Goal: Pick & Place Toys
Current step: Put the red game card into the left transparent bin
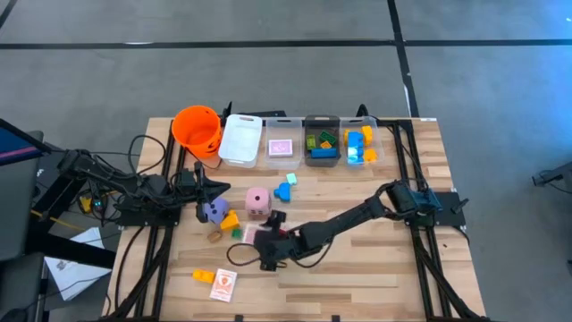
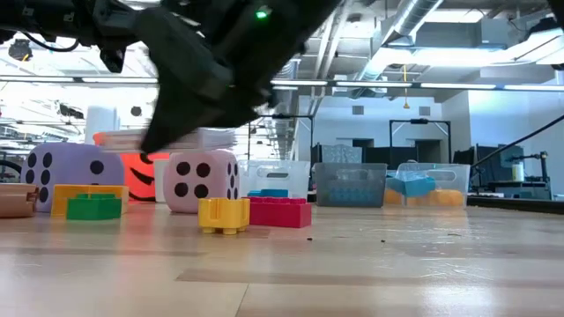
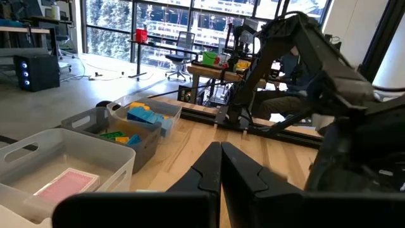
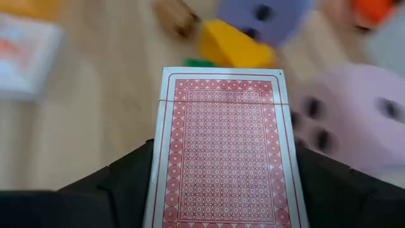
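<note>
Red-backed card deck (image 4: 221,152): lies between the right gripper (image 4: 221,190) fingers, clamped at both long edges.
Look: white-bordered red lattice pattern.
Left gripper (image 3: 218,171): closed, empty.

No readable text or labels.

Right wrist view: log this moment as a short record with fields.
held item: red-patterned card pack, between the right gripper fingers
beyond it: yellow brick, purple die, pink die
surface: wooden table
left gripper: shut, empty, waiting near the bins
</note>
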Available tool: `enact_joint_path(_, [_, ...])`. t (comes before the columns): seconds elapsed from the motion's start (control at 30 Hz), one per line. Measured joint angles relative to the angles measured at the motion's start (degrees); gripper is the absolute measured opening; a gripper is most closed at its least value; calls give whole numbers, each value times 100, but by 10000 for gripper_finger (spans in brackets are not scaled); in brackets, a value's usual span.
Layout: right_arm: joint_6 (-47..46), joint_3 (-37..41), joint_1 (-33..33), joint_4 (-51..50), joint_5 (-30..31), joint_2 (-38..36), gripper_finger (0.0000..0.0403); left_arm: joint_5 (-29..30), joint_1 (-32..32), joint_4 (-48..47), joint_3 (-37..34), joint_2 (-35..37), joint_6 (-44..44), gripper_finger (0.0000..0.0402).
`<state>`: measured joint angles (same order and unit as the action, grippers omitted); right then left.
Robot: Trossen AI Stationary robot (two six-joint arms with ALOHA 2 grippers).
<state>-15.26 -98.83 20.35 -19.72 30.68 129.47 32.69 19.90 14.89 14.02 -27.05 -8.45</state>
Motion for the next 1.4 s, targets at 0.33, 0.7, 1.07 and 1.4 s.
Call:
enact_joint_path(0.33, [-279, -4, 14, -1305, 1689, -843, 306, 0, 0, -8, 0, -1, 0, 0])
enact_joint_path(0.7, [-933, -10, -556, -2423, 2192, -1583, 312, 1, 0, -61, 0, -1, 0, 0])
enact_joint_path(1.07, [-1778, -21, -2101, -1786, 1734, -1605, 312, 0, 1, -61, 0, -2, -2, 0])
enact_joint_path(1.4, [-1730, -19, -3011, -1700, 1436, -1408, 334, -120, 1, -307, 0, 0, -292, 0])
